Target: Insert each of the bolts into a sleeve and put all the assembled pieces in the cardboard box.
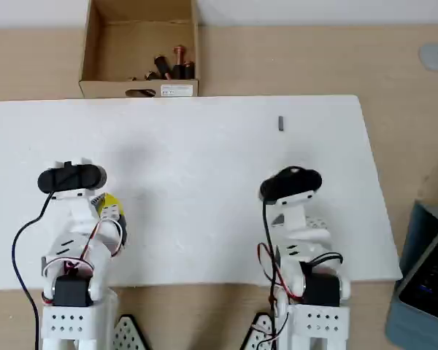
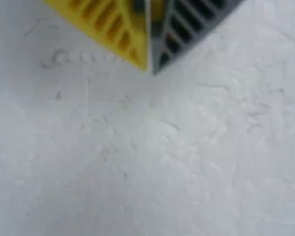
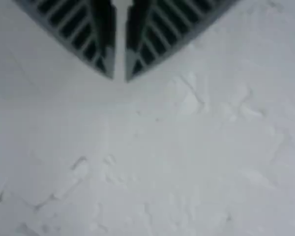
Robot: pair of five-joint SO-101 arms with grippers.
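Observation:
The cardboard box (image 1: pixel 91 51) stands beyond the far edge of the white mat, with several dark and copper assembled pieces (image 1: pixel 171 67) in its near right corner. One small dark sleeve-like piece (image 1: pixel 281 123) lies alone on the mat, far ahead of the right arm (image 1: pixel 299 226). My left gripper (image 2: pixel 148 66), one finger yellow and one grey, is shut with nothing in it, just above bare mat. My right gripper (image 3: pixel 119 73) has two grey fingers, also shut and empty over bare mat. Both arms are folded back near the front edge, the left arm (image 1: pixel 77 219) at the near left.
The white mat (image 1: pixel 190 182) covers most of the wooden table. A grey device (image 1: pixel 423 284) sits off the mat at the near right. A small grey disc (image 1: pixel 436 55) lies at the far right.

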